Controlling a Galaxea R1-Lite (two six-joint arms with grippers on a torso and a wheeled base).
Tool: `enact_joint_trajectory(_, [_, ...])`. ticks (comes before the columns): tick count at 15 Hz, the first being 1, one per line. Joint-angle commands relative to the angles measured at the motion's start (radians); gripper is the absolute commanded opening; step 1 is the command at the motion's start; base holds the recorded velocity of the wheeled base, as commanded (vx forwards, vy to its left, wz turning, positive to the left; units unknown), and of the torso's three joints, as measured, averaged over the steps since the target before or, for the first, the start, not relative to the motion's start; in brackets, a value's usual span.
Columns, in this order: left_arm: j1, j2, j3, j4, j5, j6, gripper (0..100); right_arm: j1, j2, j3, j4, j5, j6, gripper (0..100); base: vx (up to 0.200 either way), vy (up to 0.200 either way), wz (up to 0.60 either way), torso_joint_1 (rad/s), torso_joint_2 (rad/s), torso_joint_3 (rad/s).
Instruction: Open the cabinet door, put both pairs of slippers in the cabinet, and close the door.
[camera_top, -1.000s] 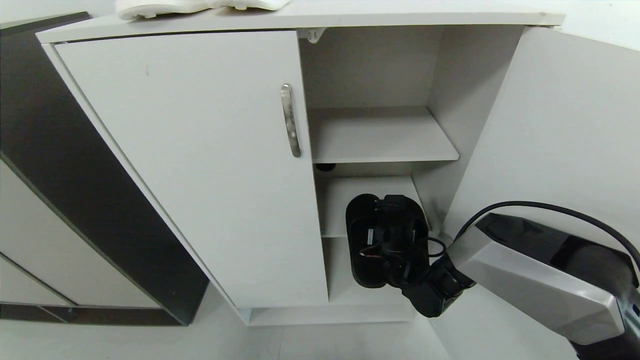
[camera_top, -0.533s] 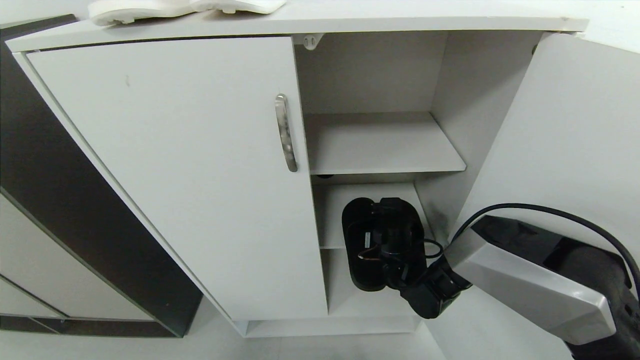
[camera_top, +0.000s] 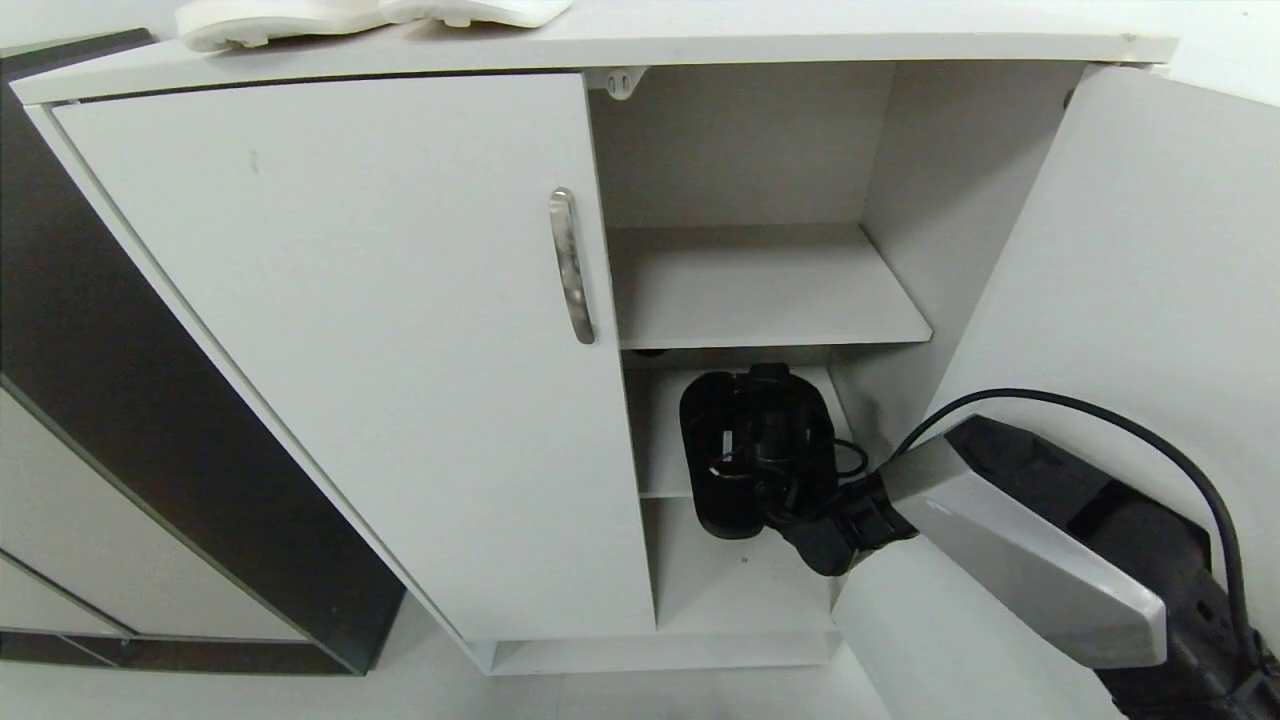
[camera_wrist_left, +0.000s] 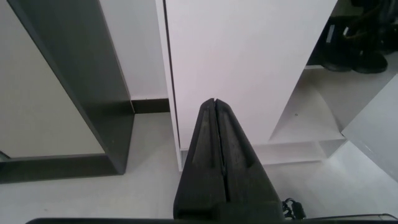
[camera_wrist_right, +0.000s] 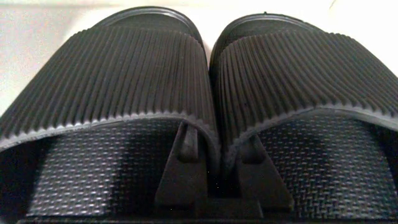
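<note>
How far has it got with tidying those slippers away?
Done: the right cabinet door stands open. In hand: the right gripper is shut on the black slippers, holding them at the open side below the upper shelf. Left: setting them down, fetching what looks like the white pair lying on the cabinet top, and closing the door. The left gripper is shut, holding nothing.

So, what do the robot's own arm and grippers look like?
The right arm has an angular silver-grey shell with black parts, and a black cable loops over it. Both grippers are black: the right gripper has narrow fingers, the left gripper is wedge-shaped.
</note>
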Motion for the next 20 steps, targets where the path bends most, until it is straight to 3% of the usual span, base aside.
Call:
enact_joint_trajectory(1, [0.0, 0.001, 0.0, 0.0, 0.0, 0.0, 0, -0.018, 0.064, -0.14, 0.063, 0.011, 0.0, 0, 0.0, 0.0, 0.0, 0.0, 0.0, 0.0])
enact_joint_trajectory(4, [0.0, 0.001, 0.0, 0.0, 0.001, -0.002, 0, -0.022, 0.092, -0.223, 0.12, 0.012, 0.0, 0, 0.0, 0.0, 0.0, 0.0, 0.0, 0.0])
enact_joint_trajectory(13, [0.0, 0.001, 0.0, 0.0, 0.006, -0.002, 0, -0.03, 0.104, -0.221, 0.131, 0.023, 0.0, 0, 0.0, 0.0, 0.0, 0.0, 0.0, 0.0])
enact_joint_trajectory(14, [0.0, 0.001, 0.0, 0.0, 0.006, -0.002, 0, -0.033, 0.109, -0.223, 0.131, 0.023, 0.0, 100, 0.0, 0.0, 0.0, 0.0, 0.0, 0.0])
enact_joint_trajectory(17, [0.0, 0.001, 0.0, 0.0, 0.006, -0.002, 0, -0.034, 0.106, -0.194, 0.131, 0.021, 0.0, 100, 0.0, 0.0, 0.0, 0.0, 0.0, 0.0])
enact_joint_trajectory(20, [0.0, 0.001, 0.0, 0.0, 0.006, -0.002, 0, -0.016, -0.014, -0.039, 0.109, 0.018, 0.001, 100, 0.0, 0.0, 0.0, 0.0, 0.0, 0.0])
